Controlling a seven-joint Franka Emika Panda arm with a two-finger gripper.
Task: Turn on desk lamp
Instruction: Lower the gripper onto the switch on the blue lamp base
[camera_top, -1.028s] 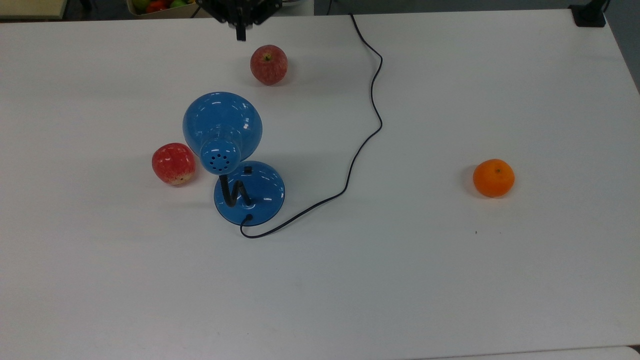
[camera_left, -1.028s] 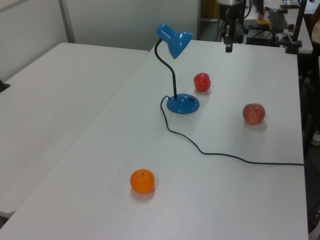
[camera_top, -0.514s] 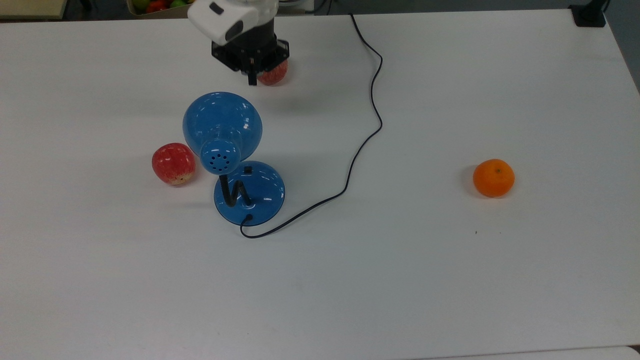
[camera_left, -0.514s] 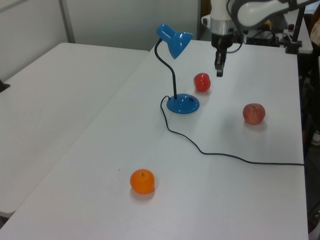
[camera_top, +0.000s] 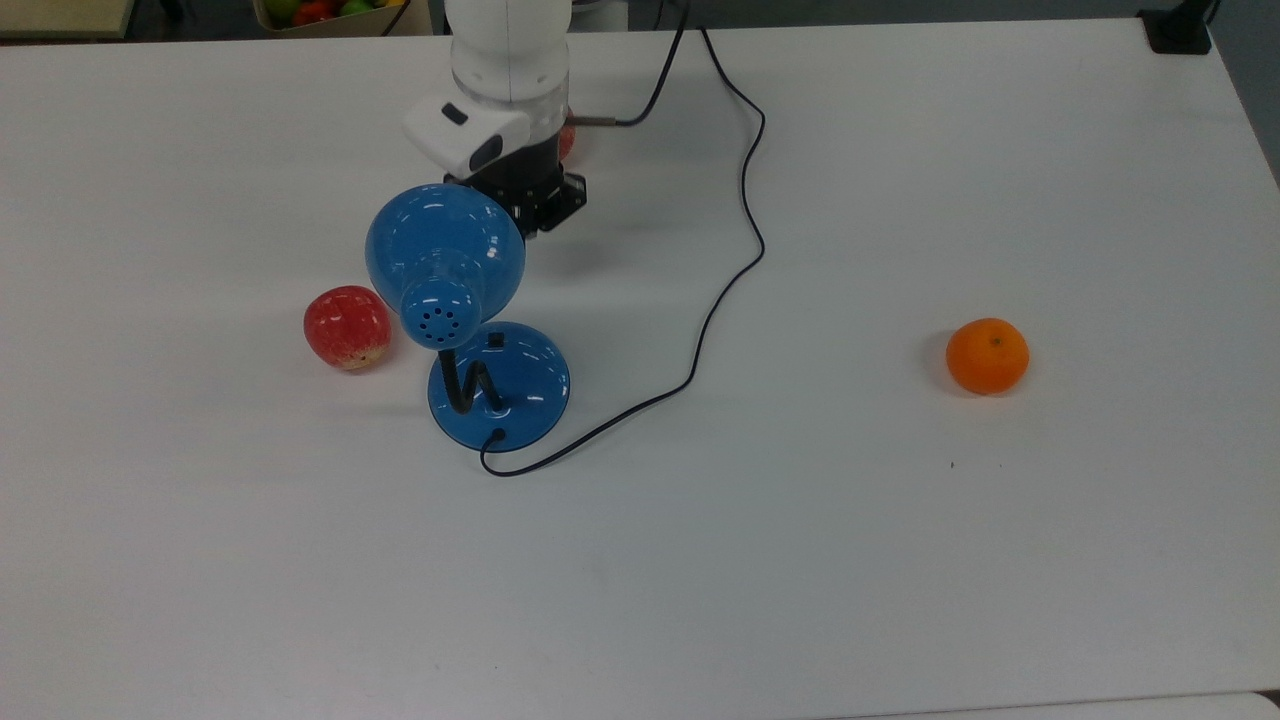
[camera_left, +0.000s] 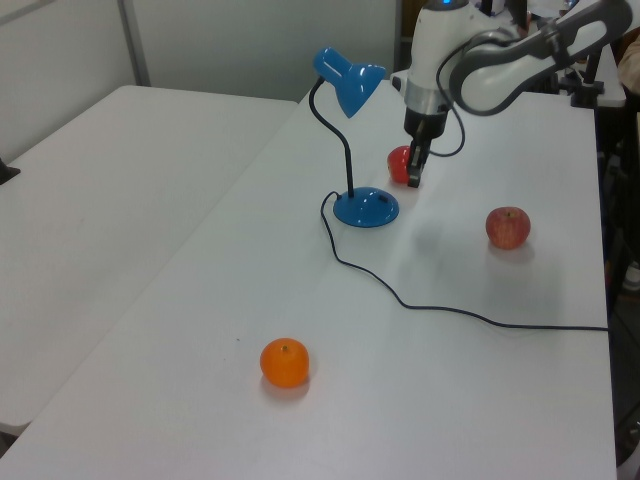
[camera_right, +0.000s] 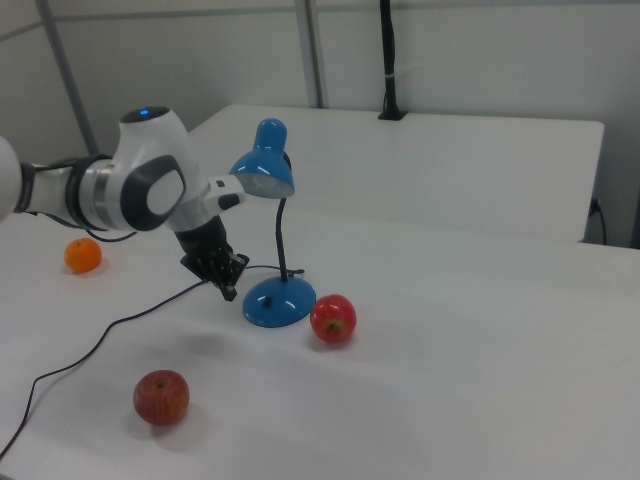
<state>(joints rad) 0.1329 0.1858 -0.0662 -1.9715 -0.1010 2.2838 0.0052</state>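
**White table, lamp mid-left, arm closing on the base**

White table (camera_top: 900, 560) carries the desk lamp (camera_top: 498, 385), two apples and an orange. Lamp sits left of centre in the top view: blue domed base, black gooseneck (camera_left: 345, 150) rising to the dome shade (camera_top: 445, 245), which overhangs the far side of the base. Black switch (camera_top: 495, 340) sits on the base's upper slope, on the side facing the shade. Cord (camera_top: 735, 250) exits the base's near edge and snakes off toward the far table edge.

Pincer (camera_right: 228, 288) hangs low, just beside the base on the right view's left, apart from it. Its fingers are pressed together.

Handling, as judgement:
- Nothing to grasp; this is a press on the switch.
- Glossy metal base looks slick and domed, so an off-centre push likely skids off or slides the lamp.
- Lamp looks light and top-heavy; push straight down into the base, not sideways.
- Shade crowds the switch from above; come in from the open side, under the shade.
- Red apple (camera_top: 346, 327) sits near the base; the other apple (camera_left: 507, 227) and orange (camera_top: 987, 355) are well apart.
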